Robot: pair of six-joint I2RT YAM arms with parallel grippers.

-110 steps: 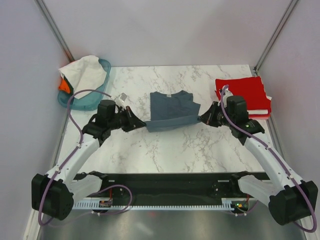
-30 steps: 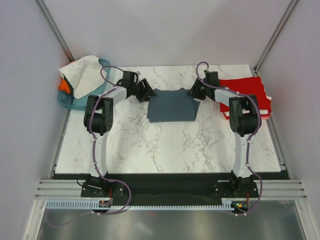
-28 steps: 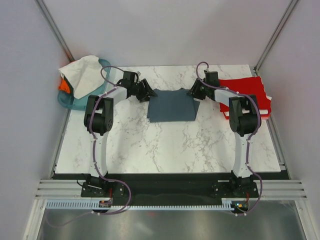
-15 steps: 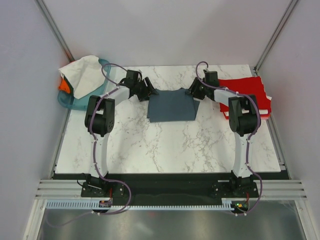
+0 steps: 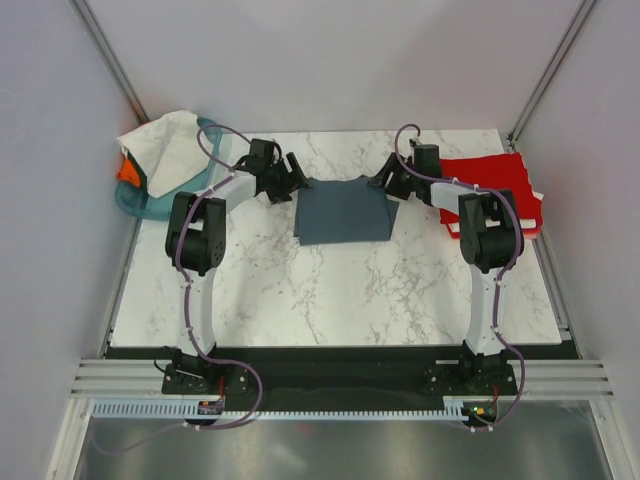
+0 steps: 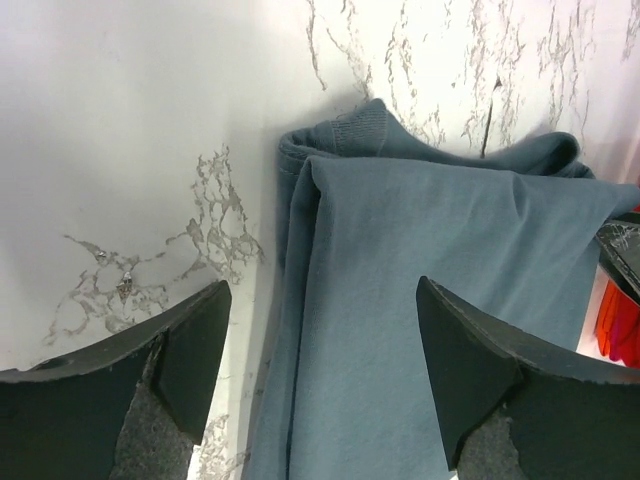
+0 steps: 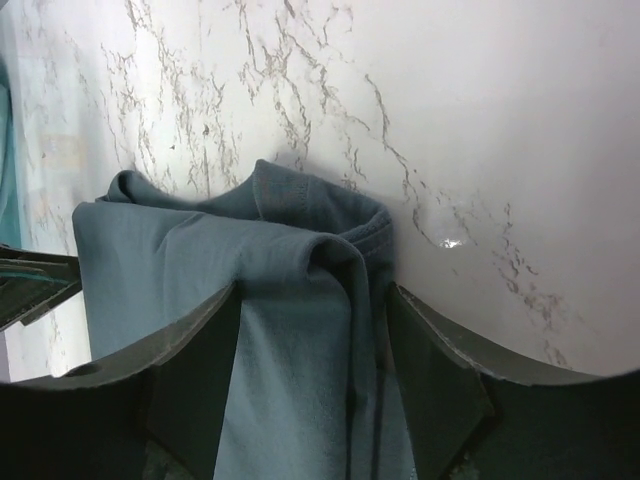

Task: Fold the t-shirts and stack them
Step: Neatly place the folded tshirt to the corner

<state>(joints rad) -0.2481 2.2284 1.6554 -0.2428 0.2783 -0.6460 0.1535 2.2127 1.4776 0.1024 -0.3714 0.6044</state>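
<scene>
A slate blue-grey t-shirt [image 5: 343, 212] lies folded on the marble table, its doubled edge towards the back. My left gripper [image 5: 295, 178] hovers open at its far left corner. In the left wrist view the gripper [image 6: 320, 370] straddles the shirt's [image 6: 430, 260] left edge with its fingers [image 6: 190, 350] clear of the cloth. My right gripper [image 5: 385, 182] is open at the far right corner. Seen from the right wrist, that gripper [image 7: 315, 390] spans the bunched corner of the shirt [image 7: 200, 260]. A folded red t-shirt [image 5: 495, 185] lies at the right.
A teal basket [image 5: 165, 205] stands at the back left, with a white t-shirt [image 5: 170, 145] draped over it and an orange one [image 5: 127, 172] beneath. White cloth peeks out under the red shirt. Both arms stretch far over the table towards the back wall.
Both arms carried the shirt's near edge to the far edge, folding it in half. Both grippers opened and let the cloth go, and are now closing again; over the last second the left gripper drew slightly back.
</scene>
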